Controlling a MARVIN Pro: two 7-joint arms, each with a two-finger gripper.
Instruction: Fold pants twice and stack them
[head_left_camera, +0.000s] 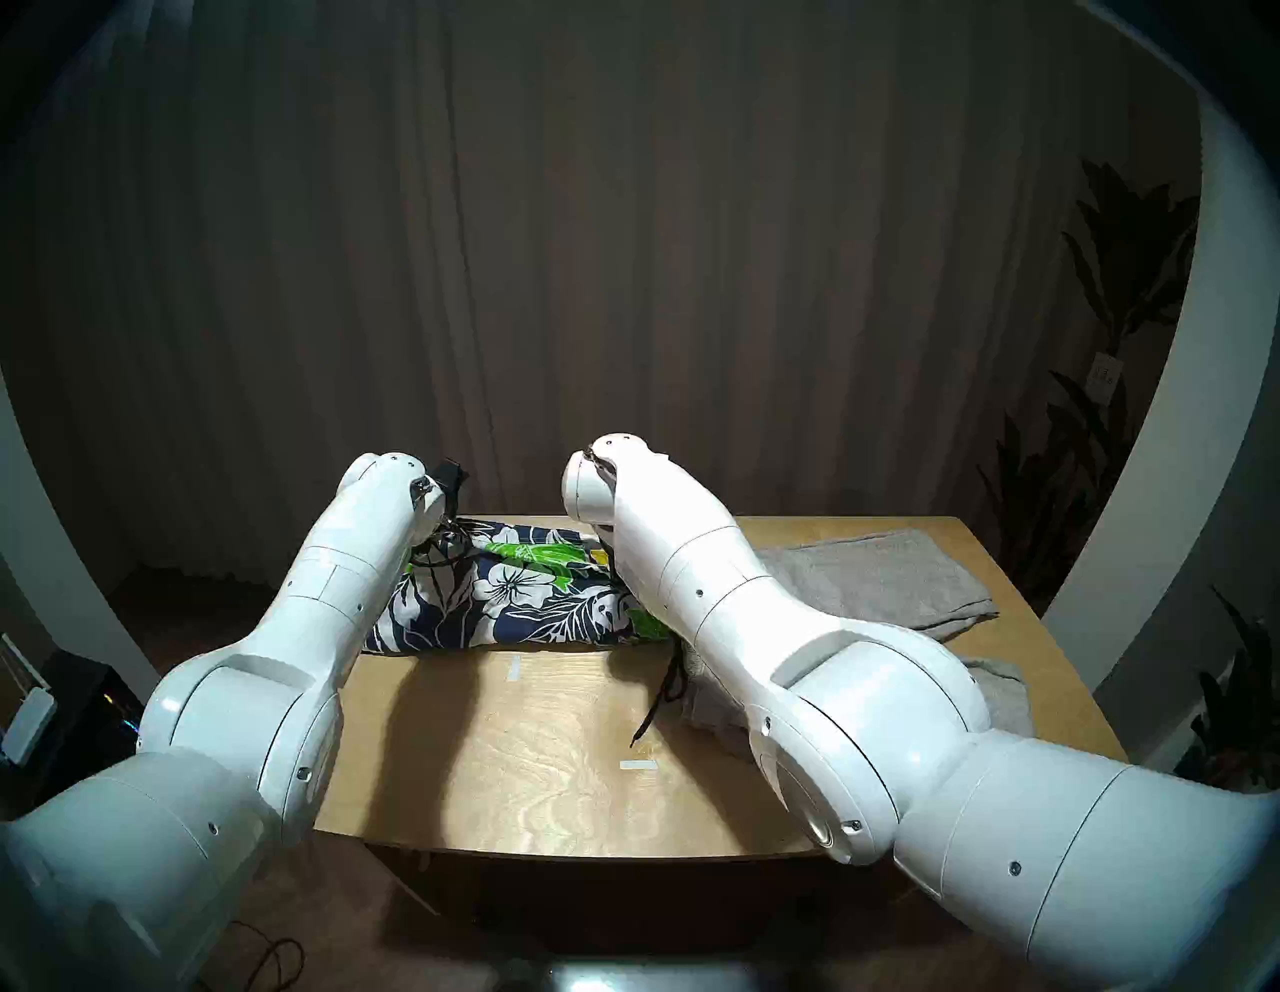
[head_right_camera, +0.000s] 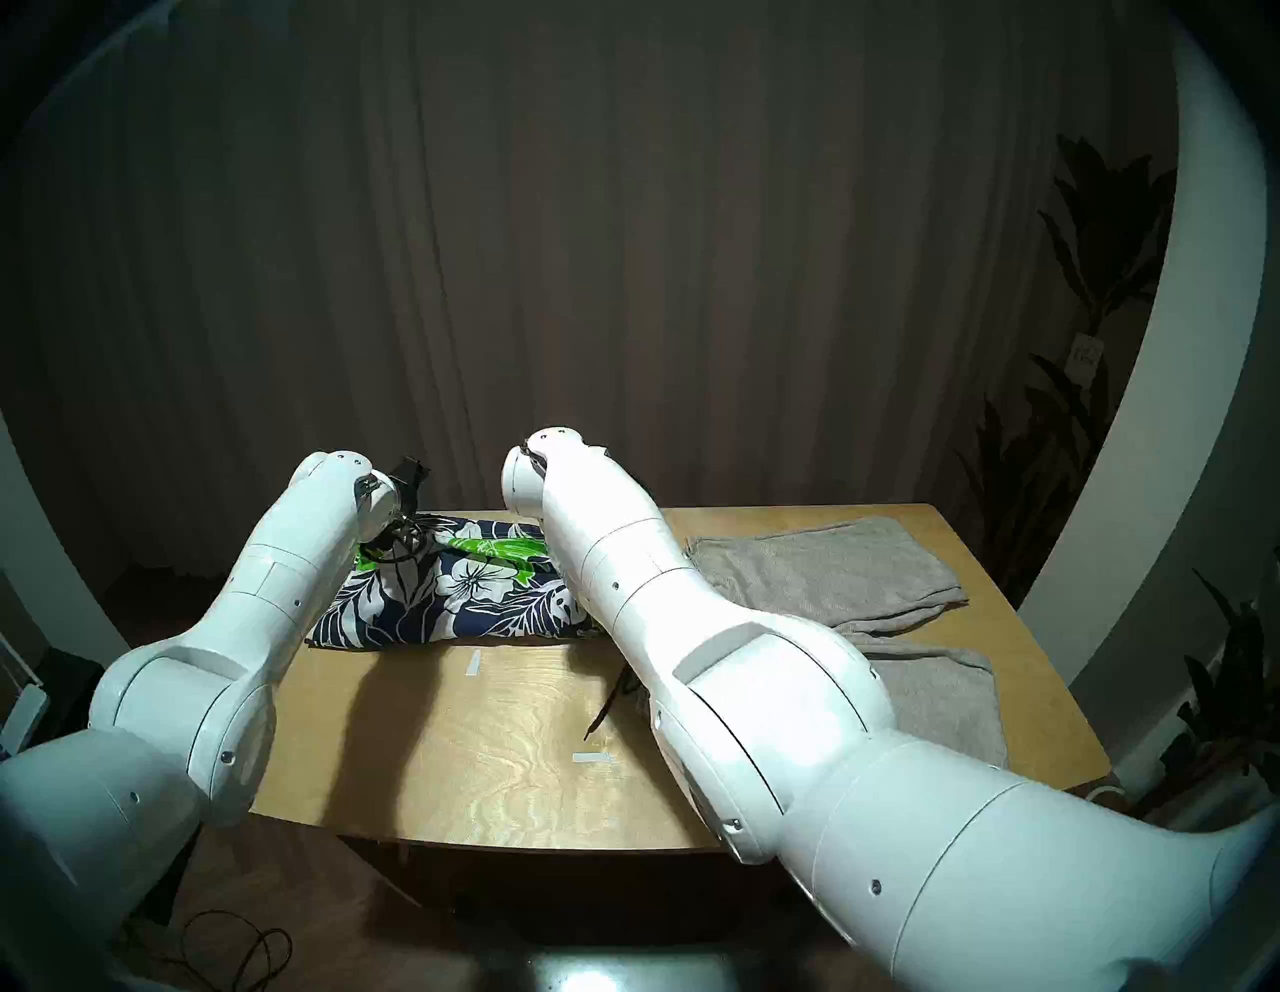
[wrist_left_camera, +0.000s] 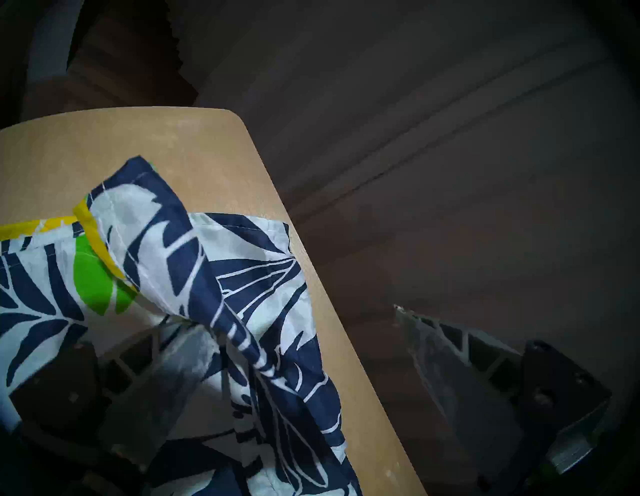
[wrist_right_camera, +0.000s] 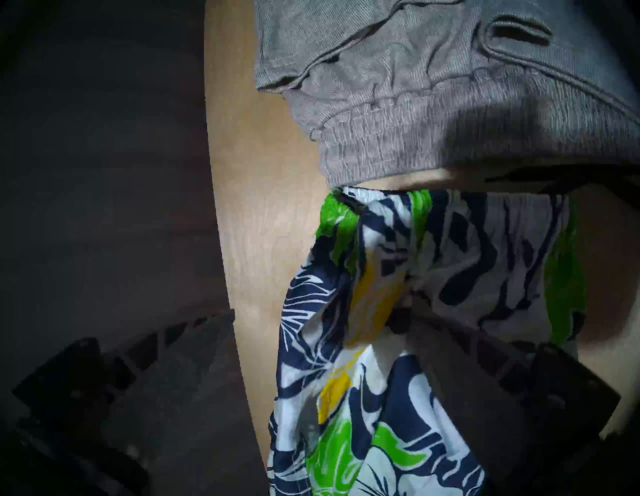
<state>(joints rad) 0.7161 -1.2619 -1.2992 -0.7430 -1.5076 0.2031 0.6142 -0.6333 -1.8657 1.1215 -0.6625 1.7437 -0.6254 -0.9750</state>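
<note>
The leaf-print shorts (head_left_camera: 512, 596) lie folded into a long strip along the far left of the wooden table (head_left_camera: 519, 748), also in the right head view (head_right_camera: 471, 589). Their black drawstring (head_left_camera: 658, 700) trails toward the front. The grey shorts (head_left_camera: 866, 575) lie spread at the right. Both grippers are partly hidden behind my forearms in the head views. In the left wrist view my left gripper (wrist_left_camera: 289, 320) is open, one finger against the print fabric (wrist_left_camera: 156, 242), the other past the table edge. My right gripper (wrist_right_camera: 313, 313) is open over the print waistband (wrist_right_camera: 381, 415), beside the grey waistband (wrist_right_camera: 450, 86).
Two white tape marks (head_left_camera: 637, 765) (head_left_camera: 514, 668) are on the table's front half. A dark curtain hangs close behind the far edge. Potted plants (head_left_camera: 1122, 277) stand to the right. The table's far left corner (wrist_left_camera: 221, 117) is near my left gripper.
</note>
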